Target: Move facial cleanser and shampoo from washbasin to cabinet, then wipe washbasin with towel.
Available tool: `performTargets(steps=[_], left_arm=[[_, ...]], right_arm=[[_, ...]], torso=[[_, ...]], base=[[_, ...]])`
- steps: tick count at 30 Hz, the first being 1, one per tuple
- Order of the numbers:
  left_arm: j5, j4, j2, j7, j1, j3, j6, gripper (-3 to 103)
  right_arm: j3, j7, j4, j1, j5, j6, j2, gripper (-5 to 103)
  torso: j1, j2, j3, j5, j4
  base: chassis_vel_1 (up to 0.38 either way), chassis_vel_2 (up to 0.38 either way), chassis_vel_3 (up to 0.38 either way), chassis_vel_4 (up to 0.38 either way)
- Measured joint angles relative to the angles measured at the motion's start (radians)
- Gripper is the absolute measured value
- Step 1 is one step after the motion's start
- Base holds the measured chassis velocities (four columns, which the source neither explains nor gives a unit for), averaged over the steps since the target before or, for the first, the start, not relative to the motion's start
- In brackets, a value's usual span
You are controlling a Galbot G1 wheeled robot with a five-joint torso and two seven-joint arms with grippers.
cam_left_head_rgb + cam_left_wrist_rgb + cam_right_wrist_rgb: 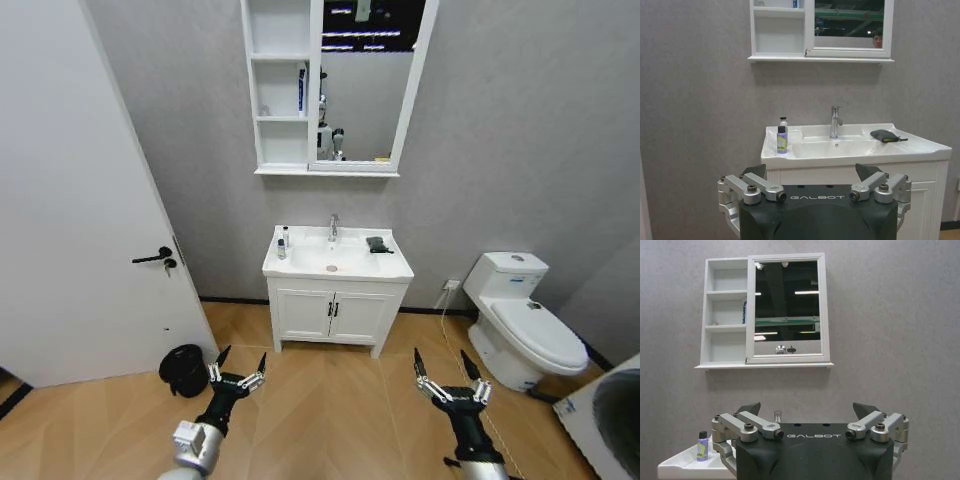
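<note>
Left hand (238, 366): lower left of frame, fingers spread, empty.
Right hand (448, 368): lower right, spread wide, empty.
Bottles (283, 243): washbasin (337, 262) left rim, frame centre.
Towel (378, 244): right rim.
Cabinet (280, 90): top centre.

Grey textured walls (520, 110) enclose a room with a herringbone wooden floor (330, 400), a white door (70, 200) with a black handle, a white toilet (520, 320), and a black bin (185, 370) near the door.
</note>
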Motion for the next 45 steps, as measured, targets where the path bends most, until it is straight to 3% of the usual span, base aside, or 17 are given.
performTargets(steps=[7, 14, 17, 19, 26, 34, 45], left_arm=[[0.001, 0.001, -0.003, -0.004, 0.0, -0.002, -0.001, 98], [-0.001, 0.01, -0.007, -0.008, 0.011, -0.008, -0.019, 98], [0.003, 0.019, -0.011, -0.009, 0.014, -0.003, -0.028, 98], [0.012, 0.031, -0.016, -0.009, 0.015, 0.009, -0.035, 98], [0.027, 0.053, -0.02, -0.01, 0.001, 0.033, -0.035, 98], [0.014, 0.203, 0.045, -0.117, -0.178, 0.094, 0.005, 98], [-0.019, 0.391, 0.047, -0.145, -0.393, 0.106, 0.012, 98]], right_arm=[[0.0, 0.003, -0.007, -0.001, 0.001, 0.007, -0.001, 100], [-0.003, 0.051, -0.018, 0.002, -0.008, 0.021, 0.004, 100], [-0.005, 0.079, -0.02, 0.003, -0.01, 0.02, 0.004, 100], [-0.011, 0.133, -0.019, 0.003, -0.016, 0.011, 0.005, 100], [-0.007, 0.144, -0.026, 0.008, -0.04, 0.029, 0.004, 100], [-0.046, 0.141, -0.043, 0.023, -0.096, 0.015, -0.002, 100], [-0.045, 0.147, -0.041, 0.03, -0.125, 0.016, -0.004, 100]], torso=[[0.0, 0.0, 0.0, 0.0001, 0.0], [0.0, 0.0, 0.0, -0.0008, -0.0004], [0.0, 0.0, 0.0, 0.0006, 0.0002], [0.0, 0.0, 0.0, -0.0002, -0.0003], [0.001, 0.0, 0.0, 0.0002, 0.0], [-0.002, 0.001, 0.0, 0.0002, 0.0001], [0.0, 0.0, 0.0, 0.0, -0.0005]], base=[[-0.333, 0.333, 0.341, -0.341], [-0.378, 0.364, 0.386, -0.373], [-0.347, 0.355, 0.364, -0.363], [-0.332, 0.338, 0.361, -0.327], [-0.246, 0.254, 0.2, -0.197], [0.004, 0.004, -0.008, 0.006], [0.025, -0.024, -0.024, 0.023]])
